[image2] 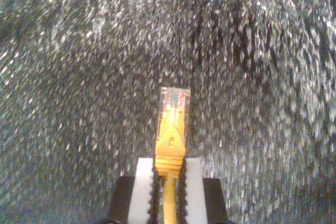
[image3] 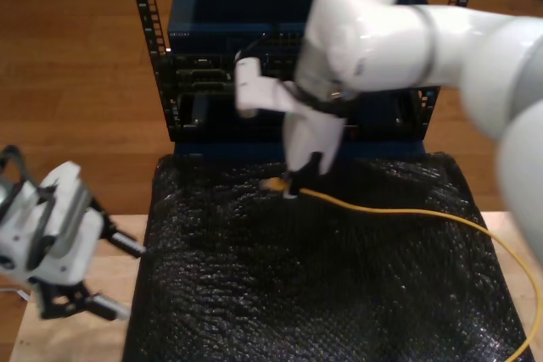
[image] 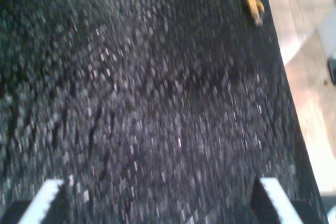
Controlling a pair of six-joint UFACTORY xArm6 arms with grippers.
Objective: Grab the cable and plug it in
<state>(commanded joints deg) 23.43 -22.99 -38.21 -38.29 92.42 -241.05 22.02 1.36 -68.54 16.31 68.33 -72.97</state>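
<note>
The cable (image3: 407,212) is thin and yellow-orange and runs over the black mat from the exterior view's right edge to its tip. My second gripper (image3: 297,182) hangs above the mat's far part, shut on the yellow boot just behind the tip. The second wrist view has the clear plug (image2: 173,100) sticking out past the second gripper (image2: 170,174), over the mat. My first gripper (image3: 131,280) stands open and empty at the mat's edge on the exterior view's left. In the first wrist view its gripper (image: 160,195) is spread wide, with the cable tip (image: 253,4) far off.
A black bubbled mat (image3: 297,294) covers the table. Behind it stands a dark equipment rack (image3: 212,74) with rows of ports. Light wood table (image3: 93,290) shows beside the mat at the exterior view's left, and wooden floor lies beyond.
</note>
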